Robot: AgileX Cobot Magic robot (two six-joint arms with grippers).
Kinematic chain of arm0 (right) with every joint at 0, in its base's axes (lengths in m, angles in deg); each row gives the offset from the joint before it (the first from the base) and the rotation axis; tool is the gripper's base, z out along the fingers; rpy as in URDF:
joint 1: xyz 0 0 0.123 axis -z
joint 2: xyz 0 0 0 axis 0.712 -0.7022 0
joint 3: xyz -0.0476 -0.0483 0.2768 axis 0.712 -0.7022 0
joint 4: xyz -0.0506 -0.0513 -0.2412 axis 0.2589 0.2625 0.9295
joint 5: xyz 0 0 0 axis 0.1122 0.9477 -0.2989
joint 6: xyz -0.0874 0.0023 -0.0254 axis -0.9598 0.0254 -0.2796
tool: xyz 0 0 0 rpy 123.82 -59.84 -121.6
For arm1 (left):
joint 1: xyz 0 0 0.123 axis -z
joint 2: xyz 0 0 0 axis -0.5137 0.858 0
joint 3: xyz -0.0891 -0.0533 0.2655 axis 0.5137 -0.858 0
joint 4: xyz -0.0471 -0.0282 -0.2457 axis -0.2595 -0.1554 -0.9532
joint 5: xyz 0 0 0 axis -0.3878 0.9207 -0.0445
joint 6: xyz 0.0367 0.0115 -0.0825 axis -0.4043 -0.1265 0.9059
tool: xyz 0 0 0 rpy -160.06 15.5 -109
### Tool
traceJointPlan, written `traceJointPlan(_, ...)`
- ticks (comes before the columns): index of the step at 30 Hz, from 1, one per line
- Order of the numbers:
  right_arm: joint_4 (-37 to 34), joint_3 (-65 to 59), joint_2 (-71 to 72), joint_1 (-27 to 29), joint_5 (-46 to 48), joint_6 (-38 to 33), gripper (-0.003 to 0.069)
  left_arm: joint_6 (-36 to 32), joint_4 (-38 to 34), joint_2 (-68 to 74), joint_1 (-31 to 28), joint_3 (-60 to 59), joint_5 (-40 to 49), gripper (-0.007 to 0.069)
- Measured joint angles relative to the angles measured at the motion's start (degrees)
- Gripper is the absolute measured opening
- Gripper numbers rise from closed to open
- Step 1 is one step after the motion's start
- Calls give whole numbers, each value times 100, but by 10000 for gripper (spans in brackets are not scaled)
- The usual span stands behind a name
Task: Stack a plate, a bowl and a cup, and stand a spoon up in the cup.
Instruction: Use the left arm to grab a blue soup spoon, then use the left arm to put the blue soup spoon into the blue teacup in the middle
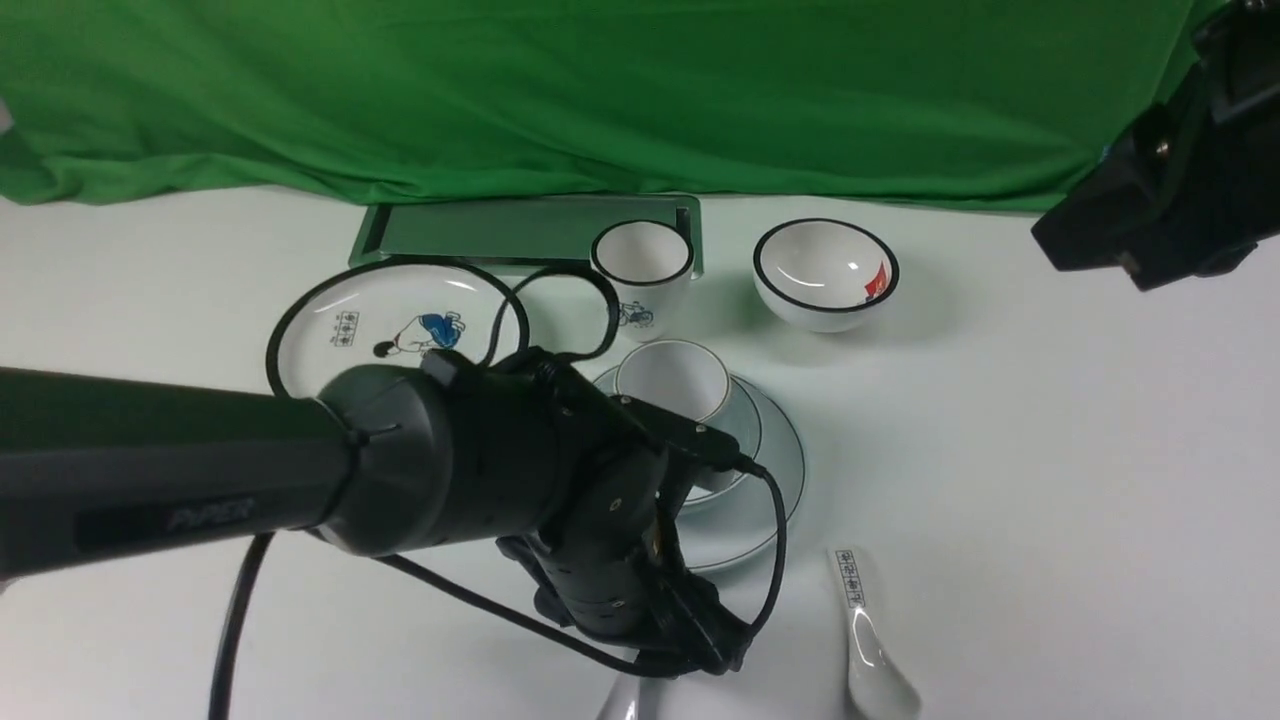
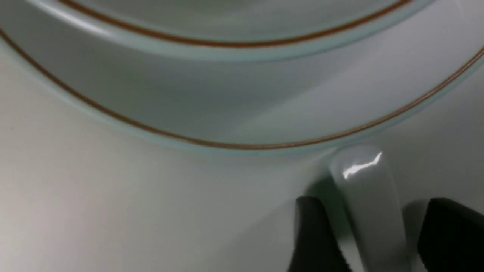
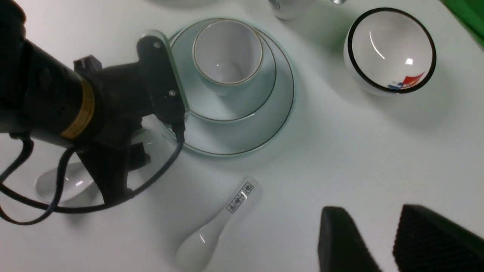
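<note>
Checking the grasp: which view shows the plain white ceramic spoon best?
Left wrist view: the plain white ceramic spoon sits close-up between the left fingers. Right wrist shows only its bowl end; front, a sliver.

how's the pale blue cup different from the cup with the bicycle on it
The pale blue cup has a thin brownish rim line; the bicycle cup has a thick black one. The pale blue cup is plain where it shows; the bicycle cup carries a drawing. The pale blue cup sits in the bowl on the plate; the bicycle cup stands on the table. Both are handleless, upright, white inside and empty.
</note>
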Motion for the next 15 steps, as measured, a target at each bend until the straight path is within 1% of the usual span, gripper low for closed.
traceJointPlan(1, 0, 0, 0, 0, -6, 0, 255, 0, 0, 0, 0, 0, 6, 292)
traceJointPlan(2, 0, -13, 0, 0, -20, 0, 255, -19, -26, -16, 0, 0, 31, 223)
traceJointPlan(5, 0, -33, 0, 0, -27, 0, 255, -195, -80, -157, 0, -11, 238, 78)
traceJointPlan(8, 0, -43, 0, 0, -27, 0, 255, -426, -57, -689, 0, -16, 453, 83)
traceJointPlan(9, 0, -43, 0, 0, -27, 0, 255, -426, -57, -689, 0, -16, 453, 83)
traceJointPlan(11, 0, -48, 0, 0, -43, 0, 255, -481, -22, -1309, -18, -16, 296, 83)
traceJointPlan(12, 0, -48, 0, 0, -68, -6, 255, -481, 9, -1495, -40, -16, 137, 83)
traceJointPlan(15, 0, -48, 0, 0, -174, -16, 255, -525, 153, -2027, -187, -16, -900, 83)
